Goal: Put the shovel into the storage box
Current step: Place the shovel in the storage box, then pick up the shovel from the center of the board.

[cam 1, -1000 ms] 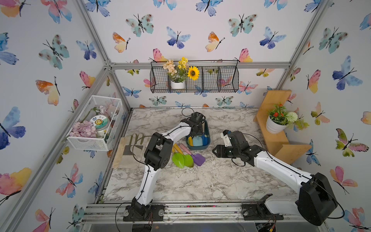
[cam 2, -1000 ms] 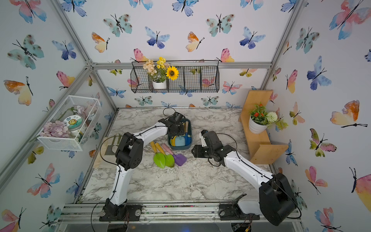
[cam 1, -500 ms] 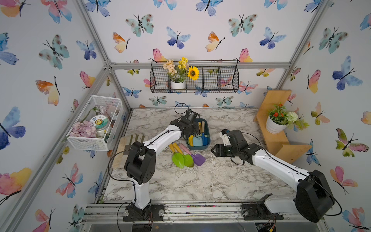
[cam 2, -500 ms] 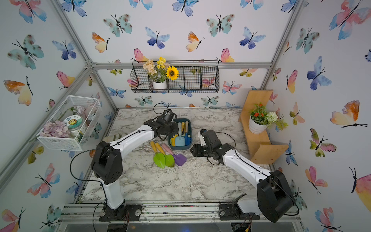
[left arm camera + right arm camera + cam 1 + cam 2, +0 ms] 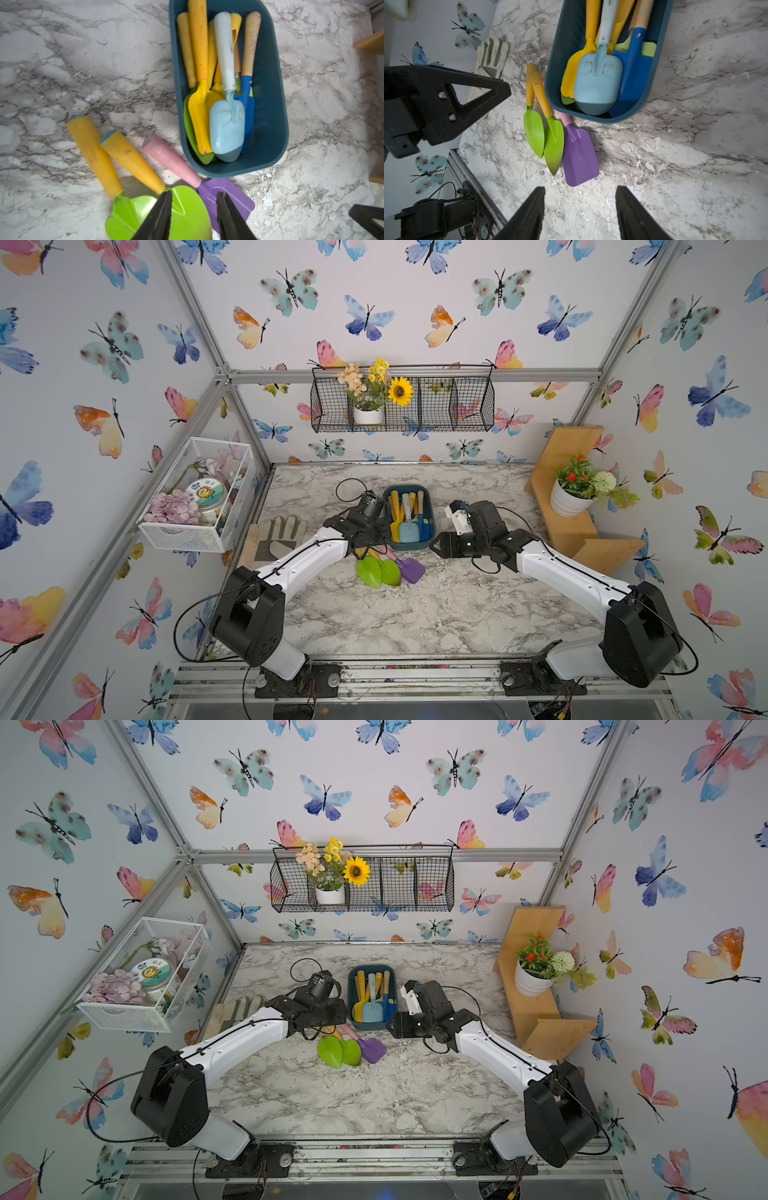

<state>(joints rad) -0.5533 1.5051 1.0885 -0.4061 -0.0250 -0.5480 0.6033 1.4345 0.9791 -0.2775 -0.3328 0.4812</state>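
Shovels [image 5: 409,526] in storage box [image 5: 409,547] — three shovels [image 5: 388,569] (touching) before it.

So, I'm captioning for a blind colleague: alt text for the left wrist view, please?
A dark teal storage box on a marble table holds several shovels, a light blue shovel on top. Beside it lie two green shovels with yellow handles and a purple shovel with a pink handle; the open, empty left gripper hovers over their blades.

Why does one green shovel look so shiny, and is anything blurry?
Left wrist view: light glares white off the blade of a green shovel; the light blue shovel looks slightly smeared. Right wrist view: the purple shovel casts a soft shadow.
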